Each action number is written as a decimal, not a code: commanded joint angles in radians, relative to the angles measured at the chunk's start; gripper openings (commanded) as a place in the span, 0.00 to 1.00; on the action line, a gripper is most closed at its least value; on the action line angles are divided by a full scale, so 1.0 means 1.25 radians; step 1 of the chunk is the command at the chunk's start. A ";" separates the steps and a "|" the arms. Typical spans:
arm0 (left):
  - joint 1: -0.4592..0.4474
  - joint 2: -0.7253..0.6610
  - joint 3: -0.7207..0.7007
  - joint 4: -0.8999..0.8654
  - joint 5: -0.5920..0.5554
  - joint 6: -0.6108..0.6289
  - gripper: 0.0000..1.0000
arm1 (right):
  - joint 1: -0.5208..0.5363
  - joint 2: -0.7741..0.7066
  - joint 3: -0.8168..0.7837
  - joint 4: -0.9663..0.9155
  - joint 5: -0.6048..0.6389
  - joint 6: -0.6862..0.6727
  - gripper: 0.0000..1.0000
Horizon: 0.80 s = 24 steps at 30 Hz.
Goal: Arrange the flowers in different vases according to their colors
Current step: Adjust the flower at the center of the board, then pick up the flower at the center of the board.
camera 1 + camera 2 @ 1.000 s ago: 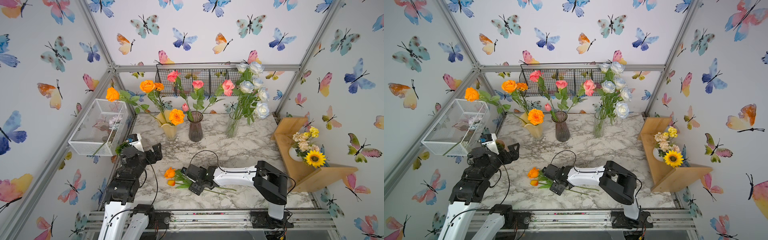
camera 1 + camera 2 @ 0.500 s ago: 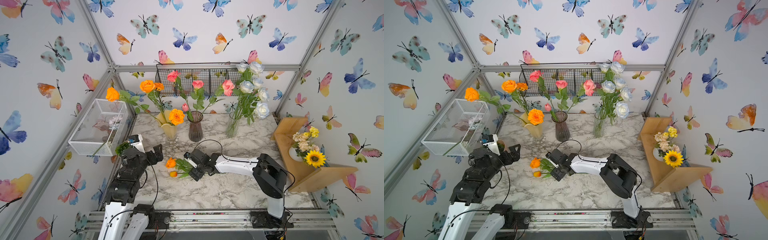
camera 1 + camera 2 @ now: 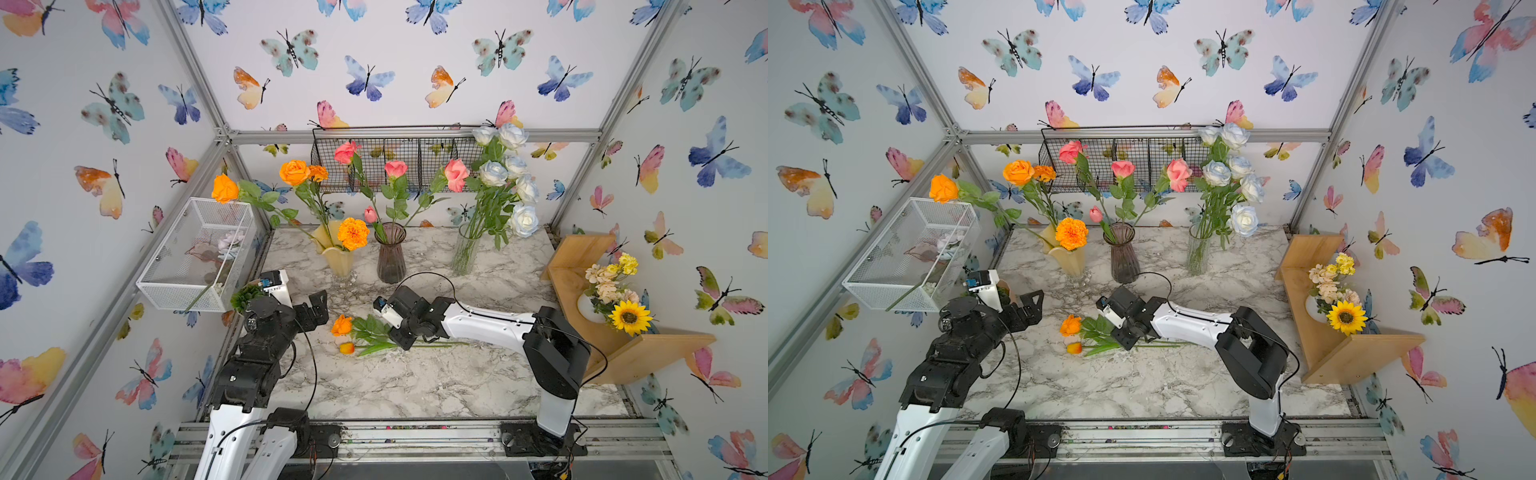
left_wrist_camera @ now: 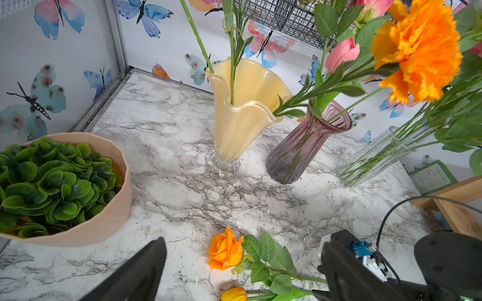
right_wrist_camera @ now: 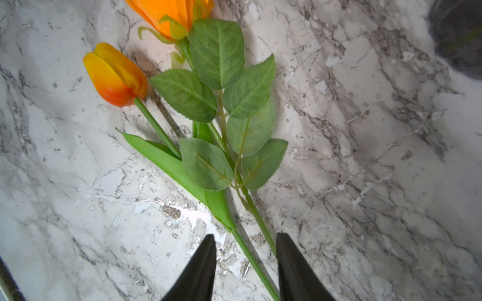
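The right gripper (image 5: 245,237) stood part-open, jaws straddling both green stems (image 5: 253,260) without pinching them; the orange tulip (image 5: 114,75) and orange rose (image 5: 172,15) lay on the marble table (image 5: 365,156) just ahead of its fingertips; the left gripper (image 3: 313,309) hung spread wide and empty well above the table.

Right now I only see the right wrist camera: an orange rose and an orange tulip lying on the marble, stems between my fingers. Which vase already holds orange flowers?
Observer: The creamy yellow vase, at the back of the table on the left arm's side; orange blooms stand in it.
Operator: Is the left arm anywhere near my two flowers?
Observer: No. The left arm's fingers are open, well above the level of the orange rose and not touching it.
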 commanded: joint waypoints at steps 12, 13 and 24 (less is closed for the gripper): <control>-0.006 -0.009 -0.008 0.008 -0.041 -0.006 0.99 | -0.037 0.100 0.026 -0.030 -0.079 -0.044 0.39; -0.006 -0.009 -0.009 0.008 -0.041 -0.006 0.99 | -0.037 0.106 0.029 -0.032 -0.083 -0.042 0.39; -0.006 -0.005 -0.011 0.013 -0.040 -0.005 0.99 | -0.037 0.132 0.027 -0.016 -0.051 -0.043 0.27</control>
